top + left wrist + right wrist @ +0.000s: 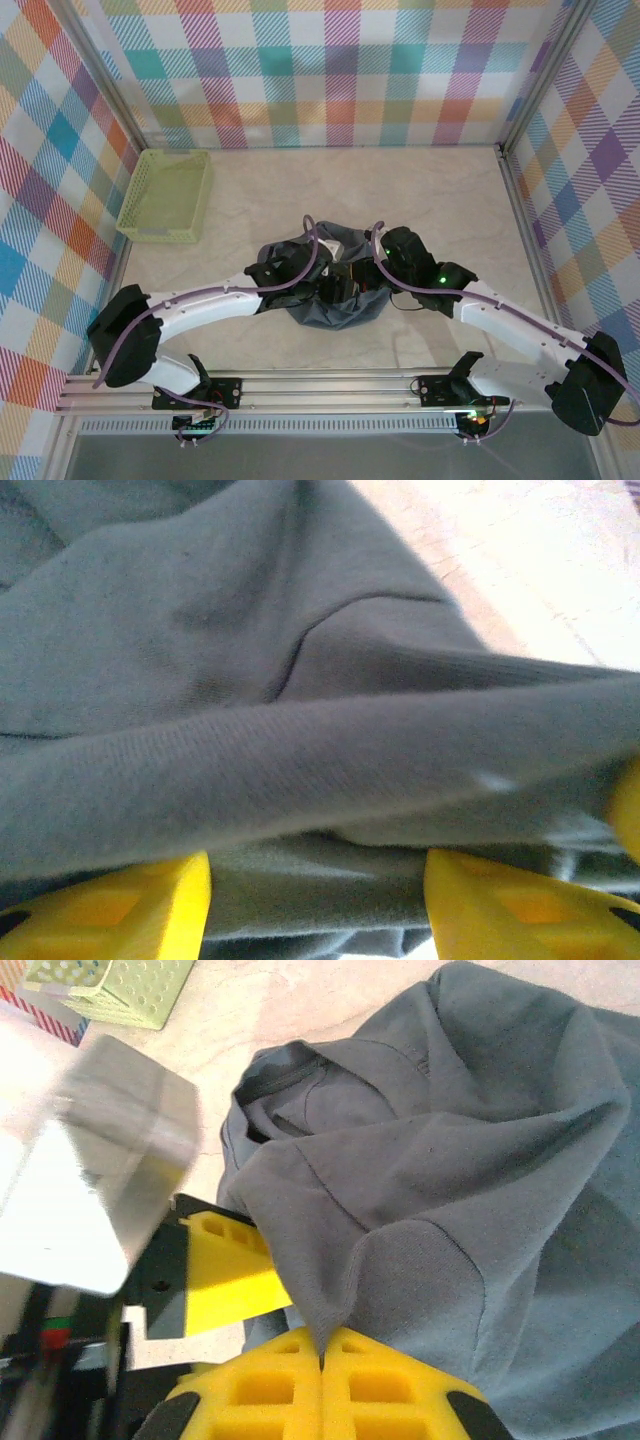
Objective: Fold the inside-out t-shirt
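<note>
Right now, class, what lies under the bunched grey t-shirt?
The t-shirt lies heaped on the pale table, which shows on every side of it. Whether anything else sits beneath the heap cannot be seen, because the cloth itself covers that spot.

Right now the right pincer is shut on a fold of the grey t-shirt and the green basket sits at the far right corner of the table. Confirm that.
Not quite: the green basket sits at the far left corner of the table, as the top external view shows. The rest holds: the right pincer is shut on a fold of the grey t-shirt.
</note>
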